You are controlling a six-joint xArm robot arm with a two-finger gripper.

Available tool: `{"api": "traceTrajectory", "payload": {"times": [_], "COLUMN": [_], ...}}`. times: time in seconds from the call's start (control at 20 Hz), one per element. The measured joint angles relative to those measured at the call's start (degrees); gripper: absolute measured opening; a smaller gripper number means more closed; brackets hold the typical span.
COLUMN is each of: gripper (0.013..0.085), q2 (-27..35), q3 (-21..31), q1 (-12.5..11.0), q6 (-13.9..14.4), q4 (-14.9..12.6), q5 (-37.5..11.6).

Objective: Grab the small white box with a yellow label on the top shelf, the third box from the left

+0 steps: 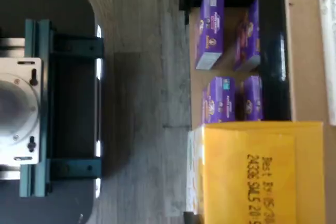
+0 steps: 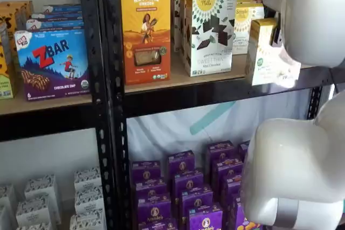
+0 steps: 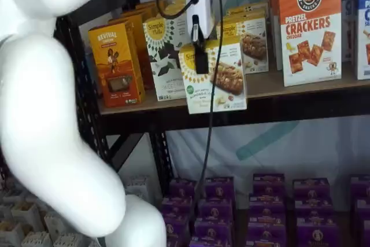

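— At the front edge of the top shelf point(image 3: 300, 88), what do you have?

— My fingers point(image 3: 200, 61) are closed on the small white box point(image 3: 222, 85). One black finger lies flat against the top of its front face, over the yellow label. The other is hidden behind the carton.

— Where is the box exactly?

— Forward of the row. In both shelf views its lower edge overlaps the shelf's black front rail, so it hangs out past the board point(image 2: 161, 82). It looks roughly upright. My wrist view shows its yellow top panel point(image 1: 262, 171) close below, with a printed "Best By" line on it.

— And its neighbours?

— To its left stands the taller white box point(image 3: 165, 56) with dark cookie squares, set farther back. Beyond that is the orange Revival box point(image 3: 115, 65). Behind my carton more cartons of the same kind sit in their row. Well to the right is an orange pretzel crackers box point(image 3: 309, 27).

— Anything else near your fingers?

— A black cable point(image 3: 213, 114) drops past the carton's front and on below the shelf. Purple boxes point(image 3: 266, 212) fill the level underneath.
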Motion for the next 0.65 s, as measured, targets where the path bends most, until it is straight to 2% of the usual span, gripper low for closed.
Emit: {"api": "traceTrajectory", "payload": {"times": [0.65], "gripper": [0.0370], "q2": [-7.4], "q3": [7.2], "q1": [2.9], "q6": [3.0], "q4": [0.1], "q5": [0.6]}}
